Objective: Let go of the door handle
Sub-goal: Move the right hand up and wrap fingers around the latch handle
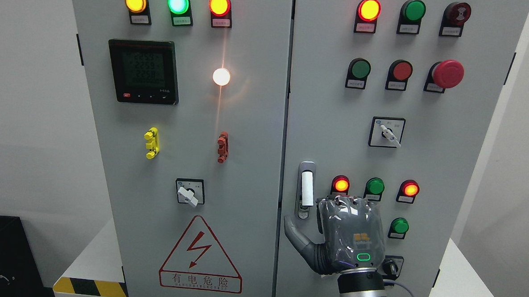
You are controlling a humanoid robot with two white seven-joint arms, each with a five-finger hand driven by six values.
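Note:
The door handle (306,189), a white vertical lever in a grey metal mount, sits at the left edge of the cabinet's right door (424,164). My right hand (350,235) comes up from the bottom edge, its grey back facing the camera, just right of and below the handle. Its thumb (294,230) is spread out to the left, under the handle's lower end, and does not touch it. The knuckles lie level with the handle's base, the fingers pointing toward the door and holding nothing. My left hand is out of view.
Lit red lamps (341,185) and green buttons (374,186) lie close above and right of the hand. A rotary switch (386,133) and a red emergency button (447,74) sit higher up. The left door (179,162) carries a meter (143,71) and a warning triangle (201,253).

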